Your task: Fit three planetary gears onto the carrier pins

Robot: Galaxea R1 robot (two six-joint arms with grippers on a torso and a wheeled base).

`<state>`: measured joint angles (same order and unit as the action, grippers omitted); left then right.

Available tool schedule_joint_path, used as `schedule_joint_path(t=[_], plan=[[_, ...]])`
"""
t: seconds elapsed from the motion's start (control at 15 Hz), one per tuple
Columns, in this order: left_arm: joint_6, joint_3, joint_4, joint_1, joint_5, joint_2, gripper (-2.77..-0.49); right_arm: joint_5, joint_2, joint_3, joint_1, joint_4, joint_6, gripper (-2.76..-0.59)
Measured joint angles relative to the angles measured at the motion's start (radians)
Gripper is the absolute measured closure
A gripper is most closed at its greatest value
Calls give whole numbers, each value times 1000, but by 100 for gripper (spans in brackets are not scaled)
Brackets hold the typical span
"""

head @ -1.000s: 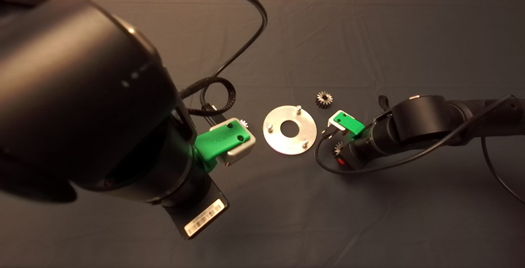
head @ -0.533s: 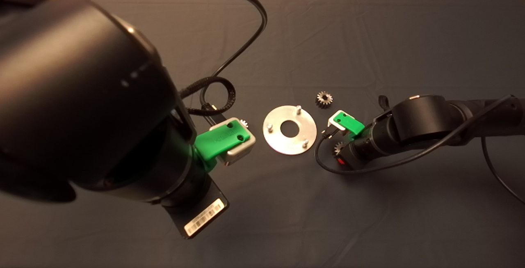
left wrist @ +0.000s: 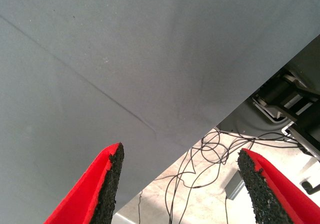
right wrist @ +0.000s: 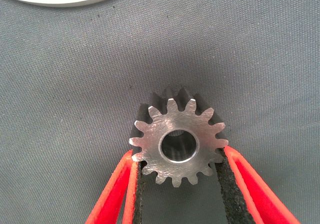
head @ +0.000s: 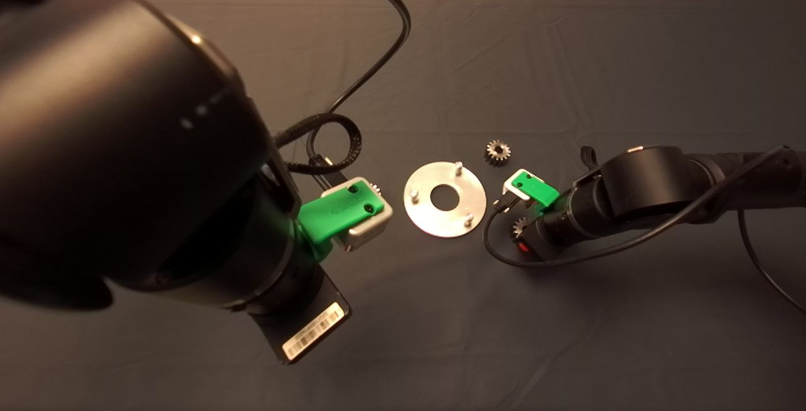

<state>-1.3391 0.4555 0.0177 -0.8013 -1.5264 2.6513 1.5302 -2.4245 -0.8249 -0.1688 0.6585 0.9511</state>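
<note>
Right end effector (right wrist: 177,184) clamps one gear (right wrist: 178,143); left end effector (left wrist: 177,184) gapes empty.
Risk: gear slips from toothed grip at disc's (head: 444,200) four o'clock.

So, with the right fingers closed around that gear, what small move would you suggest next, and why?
Probably lift the gear slightly off the mat and carry it toward the disc. The right gripper already pinches it on both sides beside the disc, and all three pins, including the nearest, stand bare. The left gripper hangs open on the disc's other side.
</note>
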Motion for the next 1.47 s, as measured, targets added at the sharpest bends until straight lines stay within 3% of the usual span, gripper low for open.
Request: schedule_joint_path(t=[0.67, 1.2, 1.47], plan=[[0, 0, 0, 0, 0, 0, -162, 4, -9, 0, -5, -6, 0, -87], [0, 0, 0, -3, 0, 0, -162, 3, -75, 5, -141, -170, 0, -86], [0, 0, 0, -3, 0, 0, -162, 3, -102, 9, -199, -219, 3, -86]])
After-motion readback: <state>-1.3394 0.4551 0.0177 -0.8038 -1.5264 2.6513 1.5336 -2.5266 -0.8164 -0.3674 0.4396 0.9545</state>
